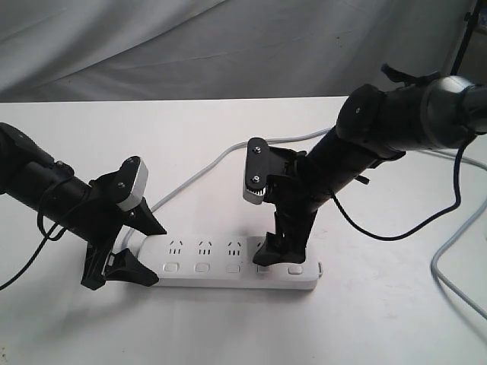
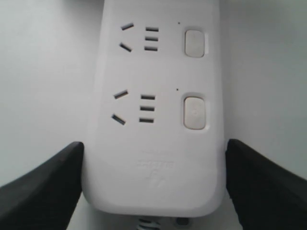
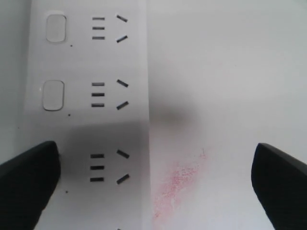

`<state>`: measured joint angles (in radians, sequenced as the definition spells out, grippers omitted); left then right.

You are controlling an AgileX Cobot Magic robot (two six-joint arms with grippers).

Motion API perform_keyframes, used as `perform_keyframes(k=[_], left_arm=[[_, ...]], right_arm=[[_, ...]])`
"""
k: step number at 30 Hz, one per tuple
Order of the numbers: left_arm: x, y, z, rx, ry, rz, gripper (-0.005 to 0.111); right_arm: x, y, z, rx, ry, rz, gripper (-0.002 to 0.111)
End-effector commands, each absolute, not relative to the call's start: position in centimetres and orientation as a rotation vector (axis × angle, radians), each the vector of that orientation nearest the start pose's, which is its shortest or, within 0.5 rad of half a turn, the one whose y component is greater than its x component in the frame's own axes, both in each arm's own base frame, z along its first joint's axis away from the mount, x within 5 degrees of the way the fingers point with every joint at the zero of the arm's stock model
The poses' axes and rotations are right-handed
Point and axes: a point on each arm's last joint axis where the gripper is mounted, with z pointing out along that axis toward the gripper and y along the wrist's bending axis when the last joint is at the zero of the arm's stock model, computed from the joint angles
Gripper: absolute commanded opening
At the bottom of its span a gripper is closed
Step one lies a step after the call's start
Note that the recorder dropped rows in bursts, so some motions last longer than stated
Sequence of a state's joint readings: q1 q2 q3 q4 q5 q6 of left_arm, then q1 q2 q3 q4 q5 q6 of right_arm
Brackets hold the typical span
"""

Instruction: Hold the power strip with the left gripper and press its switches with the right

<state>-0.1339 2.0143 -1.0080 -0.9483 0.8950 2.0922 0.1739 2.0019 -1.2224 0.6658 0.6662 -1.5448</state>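
The left gripper (image 2: 153, 148) holds the power strip (image 2: 153, 124). Its two black fingers (image 2: 43, 191) sit tight on the two long sides of the strip, right at the round end. The strip fills the gap between them.

The right gripper (image 3: 154, 153) is spread wide and holds nothing. One of its fingers (image 3: 26, 187) is down on the strip, on the row of switches (image 3: 53, 93). It covers the spot where a switch would be. I cannot tell if it pushes the switch in. The other finger is out over the bare table (image 3: 230, 72), away from the strip.

From the outside view, the left gripper (image 1: 156, 255) is at the left end of the power strip (image 1: 221, 262). The right gripper (image 1: 281, 251) comes down from above, near the fourth switch from that end.

The strip lies flat on the white table (image 1: 380, 319), with its sockets up. Its grey cord (image 1: 198, 175) leaves the left end and curves away across the table towards the back.

There is a pink smudge (image 3: 177, 184) on the table just beside the strip. A grey cloth (image 1: 228, 46) hangs behind the table.
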Motion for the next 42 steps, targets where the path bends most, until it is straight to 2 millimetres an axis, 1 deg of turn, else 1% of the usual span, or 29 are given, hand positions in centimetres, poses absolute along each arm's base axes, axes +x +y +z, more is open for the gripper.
perform_keyframes(k=[1, 8, 12, 15, 20, 30, 42], left_arm=[[31.6, -10.3, 10.4, 1.804, 1.907, -0.747, 0.014], [31.6, -10.3, 10.4, 1.804, 1.907, -0.747, 0.014], [31.6, -10.3, 10.4, 1.804, 1.907, -0.747, 0.014], [31.6, -10.3, 10.4, 1.804, 1.907, -0.747, 0.014], [31.6, -10.3, 10.4, 1.804, 1.907, -0.747, 0.014], [31.6, -10.3, 10.4, 1.804, 1.907, -0.747, 0.014], [31.6, -10.3, 10.4, 1.804, 1.907, -0.747, 0.014]], right_arm=[[37.4, 9.8, 14.0, -1.537, 2.178, 0.284, 0.105], [37.2, 9.9, 13.9, -1.549, 2.184, 0.311, 0.105], [36.8, 9.8, 13.4, -1.586, 2.175, 0.312, 0.105], [36.8, 9.6, 13.1, -1.563, 2.168, 0.278, 0.105], [36.7, 9.6, 13.0, -1.565, 2.170, 0.282, 0.105], [36.2, 9.4, 12.3, -1.612, 2.163, 0.252, 0.105], [36.1, 9.4, 12.2, -1.629, 2.160, 0.243, 0.105]])
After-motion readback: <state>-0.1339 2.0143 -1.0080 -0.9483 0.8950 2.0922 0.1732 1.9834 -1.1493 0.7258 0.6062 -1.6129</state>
